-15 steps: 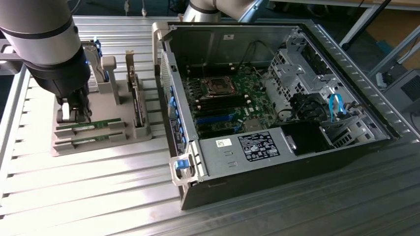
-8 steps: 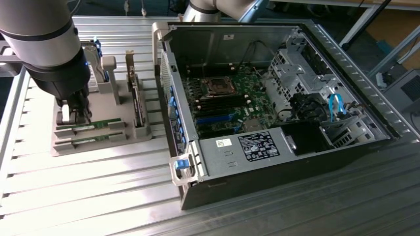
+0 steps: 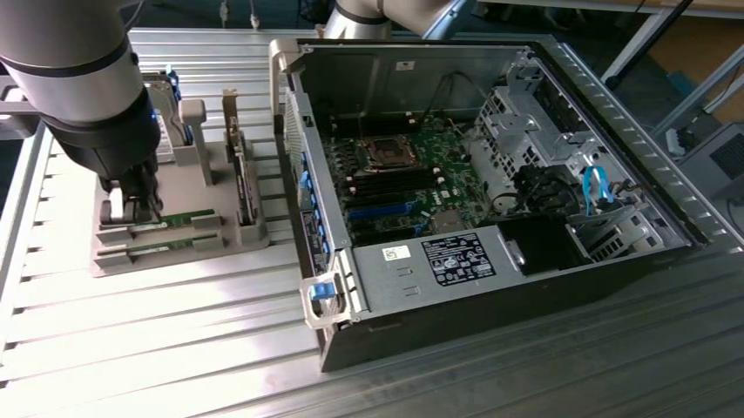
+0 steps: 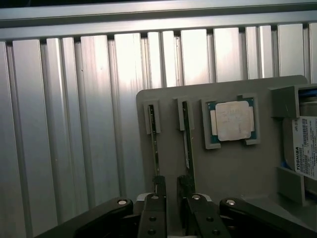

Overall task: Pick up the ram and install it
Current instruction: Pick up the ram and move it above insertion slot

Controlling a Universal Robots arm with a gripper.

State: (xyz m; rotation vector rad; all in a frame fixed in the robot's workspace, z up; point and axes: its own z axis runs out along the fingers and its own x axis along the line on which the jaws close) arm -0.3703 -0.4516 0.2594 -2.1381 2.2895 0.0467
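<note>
Two ram sticks stand on edge in slots of a grey holder (image 4: 228, 173), one (image 4: 155, 144) beside the other (image 4: 187, 141). In the exterior view their green boards (image 3: 184, 219) show low in the holder (image 3: 261, 235), at that view's left. My gripper (image 4: 172, 187) is down at the near end of the sticks. Its black fingertips (image 4: 158, 186) stand apart, and bare grey holder shows in the gap. One tip lies over each stick's end; I cannot tell whether they touch. From outside, the gripper (image 3: 131, 213) hangs straight down from the arm into the holder.
The holder also carries a square silver processor chip (image 4: 232, 120) and a hard drive with a white label (image 4: 303, 144). An open computer case (image 3: 651, 252) lies at the exterior view's right, its motherboard (image 3: 407, 187) exposed. Everything rests on a ribbed aluminium table (image 3: 174, 348).
</note>
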